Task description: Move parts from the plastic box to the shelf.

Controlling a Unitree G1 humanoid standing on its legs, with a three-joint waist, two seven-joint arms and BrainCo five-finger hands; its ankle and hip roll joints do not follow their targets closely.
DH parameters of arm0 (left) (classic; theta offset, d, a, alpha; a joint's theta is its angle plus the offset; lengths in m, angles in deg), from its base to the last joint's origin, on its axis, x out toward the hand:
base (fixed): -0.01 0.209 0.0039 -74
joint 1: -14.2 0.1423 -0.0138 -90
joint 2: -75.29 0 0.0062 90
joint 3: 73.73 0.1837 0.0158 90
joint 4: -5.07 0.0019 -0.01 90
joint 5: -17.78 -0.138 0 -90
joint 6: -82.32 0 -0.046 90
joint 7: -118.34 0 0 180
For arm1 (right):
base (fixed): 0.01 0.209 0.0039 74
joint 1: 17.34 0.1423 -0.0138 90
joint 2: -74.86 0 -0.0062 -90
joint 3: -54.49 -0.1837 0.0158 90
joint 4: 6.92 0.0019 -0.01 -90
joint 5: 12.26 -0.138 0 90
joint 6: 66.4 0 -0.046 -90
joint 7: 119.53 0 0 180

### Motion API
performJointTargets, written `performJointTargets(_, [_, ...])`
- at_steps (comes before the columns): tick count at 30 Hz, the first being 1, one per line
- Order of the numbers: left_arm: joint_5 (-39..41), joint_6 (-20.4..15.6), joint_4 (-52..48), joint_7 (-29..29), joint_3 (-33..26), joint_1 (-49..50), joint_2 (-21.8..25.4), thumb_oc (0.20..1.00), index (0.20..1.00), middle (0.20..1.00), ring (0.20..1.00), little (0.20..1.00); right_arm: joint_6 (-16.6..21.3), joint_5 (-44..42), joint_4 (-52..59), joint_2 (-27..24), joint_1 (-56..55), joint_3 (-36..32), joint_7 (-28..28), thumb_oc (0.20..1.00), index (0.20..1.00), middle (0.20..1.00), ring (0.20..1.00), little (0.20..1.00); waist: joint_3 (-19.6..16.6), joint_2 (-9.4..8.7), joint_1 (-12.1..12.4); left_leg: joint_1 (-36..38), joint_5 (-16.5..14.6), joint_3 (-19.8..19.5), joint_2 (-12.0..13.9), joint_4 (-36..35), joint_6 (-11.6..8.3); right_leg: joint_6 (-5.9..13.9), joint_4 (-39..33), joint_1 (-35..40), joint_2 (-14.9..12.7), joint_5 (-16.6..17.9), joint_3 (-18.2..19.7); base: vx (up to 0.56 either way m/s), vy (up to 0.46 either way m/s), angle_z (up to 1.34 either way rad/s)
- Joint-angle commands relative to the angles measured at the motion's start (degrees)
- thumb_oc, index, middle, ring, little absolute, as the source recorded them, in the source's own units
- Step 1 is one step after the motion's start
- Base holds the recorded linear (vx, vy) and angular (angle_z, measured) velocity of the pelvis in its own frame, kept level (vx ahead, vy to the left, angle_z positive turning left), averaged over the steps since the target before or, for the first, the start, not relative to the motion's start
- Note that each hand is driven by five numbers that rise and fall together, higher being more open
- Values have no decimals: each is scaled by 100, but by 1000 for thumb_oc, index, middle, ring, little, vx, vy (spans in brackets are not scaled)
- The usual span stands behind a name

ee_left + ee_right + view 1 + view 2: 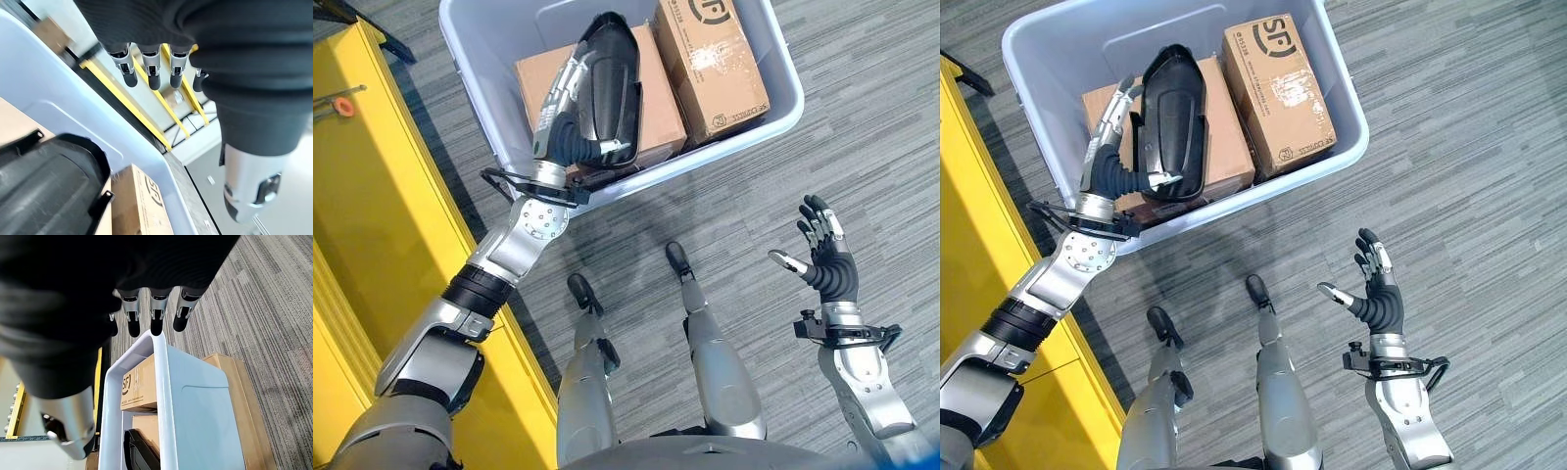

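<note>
- The black moulded part [1172, 122] lies in the plastic box [1351, 147], resting on a cardboard box [1224, 147], with a second cardboard box [1278, 93] beside it toward the box's far right wall.
- It looks like a hollow, rigid plastic shell: probably light for its bulk, stiff, smooth and somewhat slippery, with thin rims and small tabs that could catch.
- The best hold is likely across its narrow width near the middle, fingers over one long edge and the thumb under the other.
- Its long axis runs from the box's near wall toward the far wall, the rounded, narrower end pointing away from the robot.
- The left hand [1116, 147] hovers above the part's left edge, fingers straight, not touching it.
- The right hand [1376, 294] hangs over the floor [1469, 176], fingers spread, holding nothing.
- The yellow shelf [989, 294] stands to the robot's left.
</note>
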Motion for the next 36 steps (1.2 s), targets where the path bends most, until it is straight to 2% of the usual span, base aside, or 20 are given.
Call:
performJointTargets(1, [-33,-223,140,-423,-277,-279,-45,1000,1000,1000,1000,1000,344,57,344,-97,-136,-519,101,1000,1000,1000,1000,1000,-16,-47,-113,34,-877,-365,42,917,-181,149,819,-118,-208,-490,-4,-94,-32,6])
performJointTargets(2, [-39,-166,277,-544,-373,-274,-245,1000,1000,1000,1000,1000,329,98,364,-98,-139,-503,124,1000,1000,1000,1000,1000,20,-91,-132,-27,-735,-341,51,951,-155,138,846,-179,-190,-373,19,0,-6,6])
performJointTargets(3, [-112,-77,406,-669,-405,-324,-350,1000,1000,1000,1000,1000,321,94,348,-95,-118,-476,148,1000,1000,1000,1000,1000,24,-103,-137,-28,-738,-343,54,957,-152,130,846,-177,-188,-377,21,0,0,0])
performJointTargets(4, [-127,-52,469,-757,-424,-360,-436,1000,1000,1000,1000,1000,316,108,347,-91,-107,-480,180,1000,1000,1000,1000,1000,-6,-79,-132,41,-890,-384,49,932,-173,134,833,-117,-194,-497,-3,93,26,0])
performJointTargets(5, [-261,79,655,-993,-467,-440,-534,1000,1000,1000,1000,1000,308,133,343,-99,-101,-452,227,1000,1000,1000,1000,1000,4,-99,-143,37,-900,-381,50,946,-173,130,837,-109,-193,-509,-15,0,0,0])
performJointTargets(6, [-377,180,816,-1104,-464,-511,-587,1000,1000,1000,1000,1000,303,139,321,-108,-72,-433,251,1000,1000,1000,1000,1000,44,-136,-156,-39,-728,-349,57,959,-151,120,844,-181,-178,-375,16,-98,-42,-1])
performJointTargets(7, [-721,530,1229,-1359,-407,-723,-603,1000,1000,1000,1000,1000,279,146,289,-144,-37,-381,287,1000,1000,1000,1000,1000,44,-154,-178,-43,-721,-347,66,957,-150,118,846,-192,-164,-369,21,-98,-39,-2])
performJointTargets(8, [-724,527,1246,-1369,-396,-742,-608,1000,1000,1000,1000,1000,280,147,285,-140,-32,-386,289,1000,1000,1000,1000,1000,51,-154,-172,-42,-721,-346,66,957,-150,118,846,-191,-164,-369,22,89,28,-1])
performJointTargets(9, [-712,641,1593,-1499,-380,-946,-734,1000,1000,1000,1000,1000,249,172,293,-165,9,-336,336,1000,1000,1000,1000,1000,18,-151,-176,18,-866,-375,62,937,-168,122,837,-147,-161,-484,3,91,34,-1])
performJointTargets(10, [-727,744,1805,-1570,-349,-1048,-764,1000,1000,1000,1000,1000,243,163,286,-184,27,-309,367,1000,1000,1000,1000,1000,23,-160,-187,18,-876,-374,67,945,-167,123,839,-145,-158,-491,3,91,34,-1])
performJointTargets(15, [-557,871,2487,-1747,-279,-1426,-892,1000,1000,1000,1000,1000,217,146,244,-222,94,-210,416,1000,1000,1000,1000,1000,35,-192,-227,4,-871,-373,82,961,-169,116,863,-180,-129,-497,11,0,0,0])
performJointTargets(17, [-255,972,3206,-2002,-281,-1852,-902,1000,1000,1000,1000,1000,195,156,210,-282,154,-103,507,1000,1000,1000,1000,1000,42,-232,-268,-35,-843,-379,104,971,-175,114,893,-231,-87,-490,27,0,0,0])
performJointTargets(20, [144,1006,3690,-2346,-394,-2126,-773,1000,1000,1000,1000,1000,194,155,203,-361,228,-6,619,1000,1000,1000,1000,1000,61,-263,-292,-84,-822,-388,123,989,-193,111,927,-293,-49,-488,39,0,0,0])
performJointTargets(28, [470,1013,4295,-2349,-340,-2365,-593,1000,1000,1000,1000,1000,198,99,237,-472,300,97,626,1000,1000,1000,1000,1000,70,-282,-299,-160,-810,-400,138,1017,-200,103,985,-380,-15,-504,31,3,-3,-1])
performJointTargets(30, [676,1028,4739,-2260,-314,-2515,-632,1000,1000,1000,1000,1000,217,94,223,-513,302,132,635,1000,1000,1000,1000,1000,72,-290,-318,-186,-809,-401,135,1024,-201,103,1002,-415,-4,-506,42,0,0,0])
performJointTargets(31, [1061,924,5040,-2087,-391,-2626,-724,1000,1000,1000,1000,1000,192,64,212,-527,323,156,629,1000,1000,1000,1000,1000,76,-294,-336,-210,-810,-400,137,1028,-202,101,1014,-442,2,-506,38,0,0,0])
performJointTargets(36, [1566,914,5565,-1805,-411,-2896,-740,1000,1000,1000,1000,1000,151,27,249,-594,333,246,618,1000,1000,1000,1000,1000,91,-306,-384,-277,-826,-390,134,1062,-206,96,1027,-516,31,-496,64,7,1,-3])
